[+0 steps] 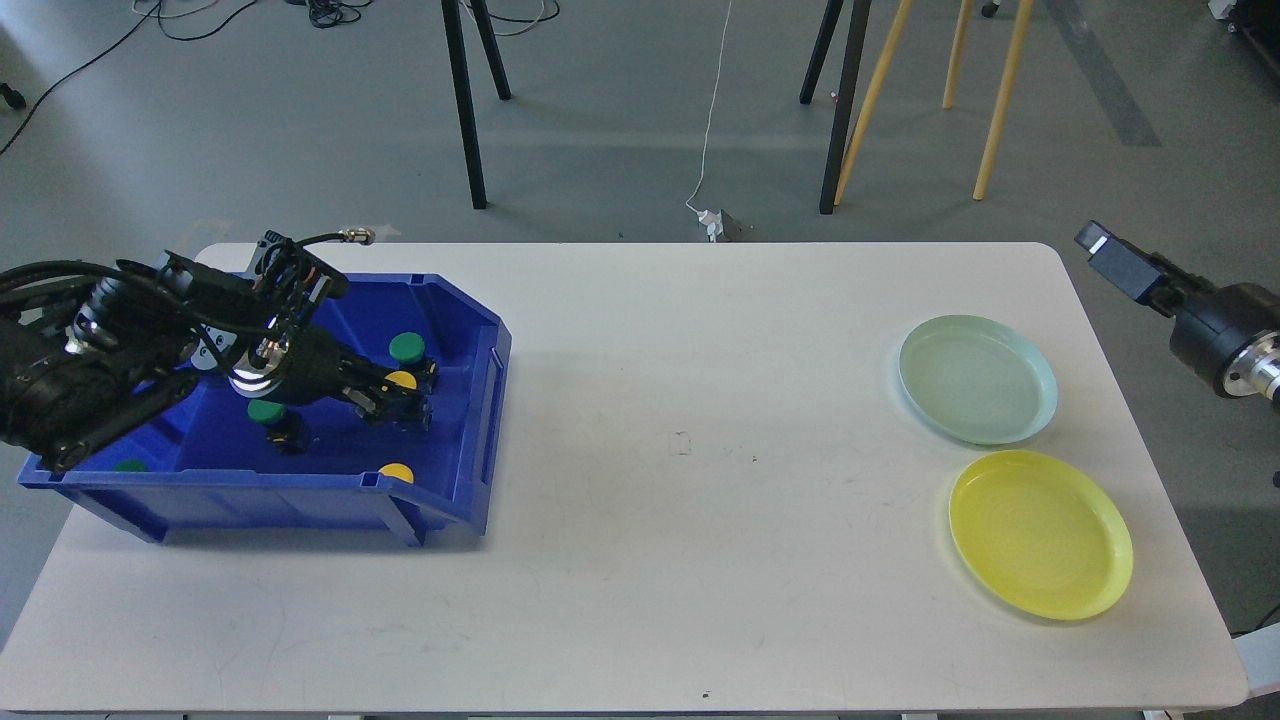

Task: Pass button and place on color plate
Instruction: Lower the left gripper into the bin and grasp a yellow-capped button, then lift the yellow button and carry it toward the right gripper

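- Left gripper [395, 398] reaches down into the blue bin [470, 420] at the left of the table, its black fingers pointing right and slightly near; it sits at a yellow button [401, 380], but whether the fingers are apart or clamped on it cannot be told, as they show dark and small.
- Its arm comes in from the left edge, thick black links and cables lying over the bin's far left corner, with a lit ring at the wrist.
- Right gripper [1100, 243] hangs off the table's far right corner, beyond the plates; its fingers cannot be told apart, so its state is unclear.
- Inside the bin, a green button [406, 347] lies just far of the left gripper, another green button [265, 411] sits near the wrist, and a second yellow button [396, 472] rests against the near wall. A green patch shows at the near left corner, mostly hidden.
- On the right of the table [680, 520], well apart from the bin, a pale green plate [977, 379] lies far and a yellow plate [1040, 533] lies near, close beside each other; both hold nothing.
- White table top carries faint scuffs and small dark specks.
- Beyond it a grey floor holds black stand legs [465, 100], yellow wooden legs [990, 100], cables and a white cord [708, 150] running to a plug.
- No readable writing shows.
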Robot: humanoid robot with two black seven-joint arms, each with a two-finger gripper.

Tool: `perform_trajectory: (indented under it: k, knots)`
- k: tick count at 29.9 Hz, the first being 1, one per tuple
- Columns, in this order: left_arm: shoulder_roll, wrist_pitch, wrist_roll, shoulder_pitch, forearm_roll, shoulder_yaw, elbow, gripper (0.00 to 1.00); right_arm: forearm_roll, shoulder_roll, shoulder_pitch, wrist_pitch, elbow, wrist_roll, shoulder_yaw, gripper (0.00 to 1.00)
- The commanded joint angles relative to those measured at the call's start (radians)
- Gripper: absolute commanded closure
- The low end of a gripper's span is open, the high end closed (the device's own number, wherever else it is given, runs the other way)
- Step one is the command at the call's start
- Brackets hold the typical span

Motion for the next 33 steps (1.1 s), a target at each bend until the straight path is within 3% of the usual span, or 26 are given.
perform_trajectory:
  k: [1,10,15,21,33]
  knots:
    - [0.068,0.0,0.0,-0.039,-0.001,-0.002,-0.067,0.73,0.002,0.016,0.003,0.012,-0.005,-0.004,0.0,0.01]
    - [0.291,0.0,0.0,-0.09,-0.031,-0.028,-0.346,0.73,0.002,0.051,0.006,0.026,-0.008,-0.007,0.0,0.01]
    - [0.277,0.0,0.0,-0.093,-0.151,-0.129,-0.437,0.72,0.009,0.068,0.009,0.027,0.006,0.002,0.0,0.01]
    - [0.138,0.0,0.0,-0.103,-0.248,-0.302,-0.402,0.72,0.009,0.095,0.075,0.06,0.094,0.025,0.02,0.01]
    - [-0.129,0.0,0.0,-0.288,-0.275,-0.309,-0.181,0.72,-0.047,0.244,0.228,0.119,0.187,0.005,-0.001,0.01]
